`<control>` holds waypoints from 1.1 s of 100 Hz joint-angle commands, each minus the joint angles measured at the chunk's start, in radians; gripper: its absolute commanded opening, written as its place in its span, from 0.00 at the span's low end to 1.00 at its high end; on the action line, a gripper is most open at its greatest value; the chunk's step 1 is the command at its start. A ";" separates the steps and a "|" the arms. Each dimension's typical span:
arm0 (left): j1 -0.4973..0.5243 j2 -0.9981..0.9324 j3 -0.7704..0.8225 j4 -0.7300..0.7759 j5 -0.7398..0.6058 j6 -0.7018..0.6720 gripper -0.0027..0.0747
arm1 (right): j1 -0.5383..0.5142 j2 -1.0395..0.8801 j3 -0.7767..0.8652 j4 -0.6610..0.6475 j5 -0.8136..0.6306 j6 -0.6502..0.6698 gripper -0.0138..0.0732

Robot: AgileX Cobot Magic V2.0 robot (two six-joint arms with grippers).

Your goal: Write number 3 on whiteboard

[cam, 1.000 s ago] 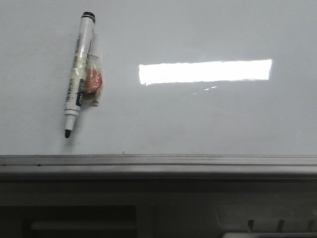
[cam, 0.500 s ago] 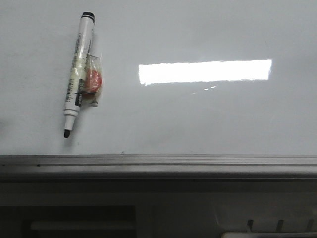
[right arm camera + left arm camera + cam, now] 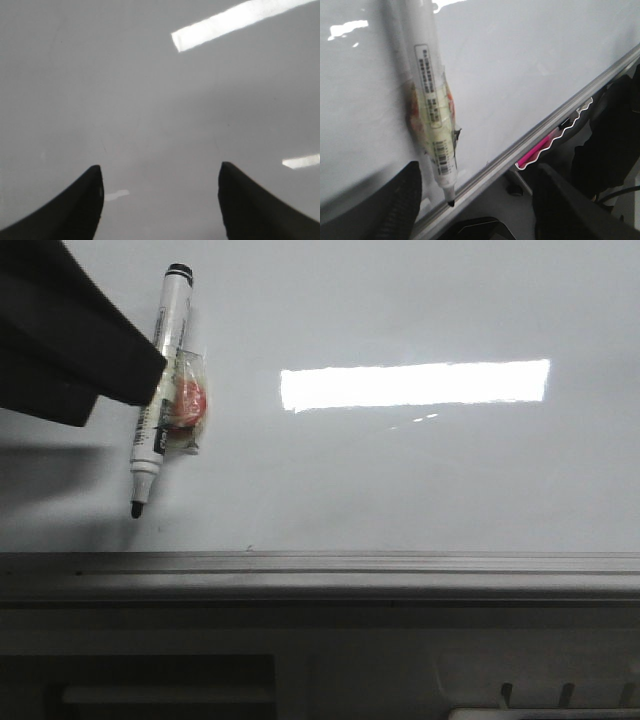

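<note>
The whiteboard (image 3: 400,480) fills the front view, with its grey edge rail (image 3: 320,565) along the near side. No number 3 or other marker line shows on it. A white marker pen (image 3: 160,390) lies on the board at the left, black tip toward the rail, with a red lump in clear wrap (image 3: 187,405) stuck to its side. My left arm (image 3: 70,350) hangs over the board just left of the pen. In the left wrist view the left gripper (image 3: 480,200) is open and empty, and the pen (image 3: 432,105) lies beyond its fingers. My right gripper (image 3: 160,185) is open over bare board (image 3: 125,90).
A bright rectangular glare (image 3: 415,385) lies on the board's middle. Below the rail, a pink pen (image 3: 537,150) rests in a wavy-edged tray. Dark equipment sits under the board's near edge (image 3: 160,680).
My left arm has come into the front view from the upper left and now covers the board beside the pen, casting a shadow. The pen has not moved.
</note>
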 commanded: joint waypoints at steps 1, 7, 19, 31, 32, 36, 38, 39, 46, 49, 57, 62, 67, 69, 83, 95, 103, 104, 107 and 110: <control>-0.036 0.014 -0.032 -0.042 -0.107 -0.015 0.54 | 0.001 0.018 -0.036 -0.004 -0.071 -0.013 0.67; -0.041 0.038 -0.032 -0.042 -0.124 -0.016 0.52 | 0.001 0.018 -0.036 -0.004 -0.071 -0.013 0.67; -0.041 0.079 -0.032 -0.042 -0.124 -0.017 0.45 | 0.001 0.018 -0.036 -0.004 -0.071 -0.013 0.67; -0.041 0.102 -0.032 -0.042 -0.120 -0.017 0.37 | 0.001 0.018 -0.036 -0.004 -0.071 -0.013 0.67; -0.041 0.106 -0.032 -0.042 -0.120 -0.017 0.37 | 0.001 0.018 -0.036 -0.004 -0.071 -0.013 0.67; -0.041 0.112 -0.032 -0.044 -0.119 -0.017 0.32 | 0.001 0.018 -0.036 -0.004 -0.071 -0.013 0.67; -0.041 0.115 -0.032 -0.044 -0.119 -0.017 0.30 | 0.001 0.018 -0.036 -0.004 -0.073 -0.013 0.67; -0.041 0.116 -0.032 -0.044 -0.119 -0.017 0.29 | 0.001 0.018 -0.036 -0.004 -0.073 -0.013 0.67; -0.041 0.121 -0.032 -0.044 -0.118 -0.017 0.18 | 0.001 0.018 -0.036 -0.004 -0.071 -0.013 0.67; -0.041 0.121 -0.032 -0.044 -0.122 -0.017 0.13 | 0.001 0.018 -0.036 -0.004 -0.071 -0.013 0.67; -0.041 0.121 -0.032 -0.044 -0.131 -0.017 0.01 | 0.001 0.018 -0.036 -0.004 -0.071 -0.013 0.67; -0.041 0.121 -0.032 -0.044 -0.131 -0.017 0.01 | 0.001 0.018 -0.036 -0.004 -0.071 -0.013 0.67; -0.041 0.121 -0.032 -0.044 -0.131 -0.017 0.01 | 0.001 0.018 -0.036 -0.004 -0.071 -0.013 0.67; -0.041 0.121 -0.032 -0.044 -0.131 -0.017 0.01 | 0.001 0.018 -0.036 -0.004 -0.071 -0.013 0.67; -0.041 0.112 -0.034 -0.056 -0.110 -0.017 0.01 | 0.032 0.018 -0.048 -0.004 -0.067 -0.015 0.67; -0.062 0.065 -0.083 -0.068 0.021 0.128 0.01 | 0.105 0.021 -0.115 0.024 -0.023 -0.156 0.67; -0.102 0.022 -0.137 -0.066 0.134 0.310 0.01 | 0.187 0.050 -0.191 0.099 0.041 -0.349 0.67; -0.105 0.015 -0.147 -0.063 0.144 0.323 0.01 | 0.194 0.059 -0.198 0.117 0.058 -0.367 0.67; -0.117 0.003 -0.169 -0.056 0.183 0.369 0.01 | 0.227 0.081 -0.227 0.154 0.099 -0.438 0.67; -0.130 -0.007 -0.192 -0.048 0.232 0.418 0.01 | 0.269 0.107 -0.265 0.191 0.149 -0.521 0.67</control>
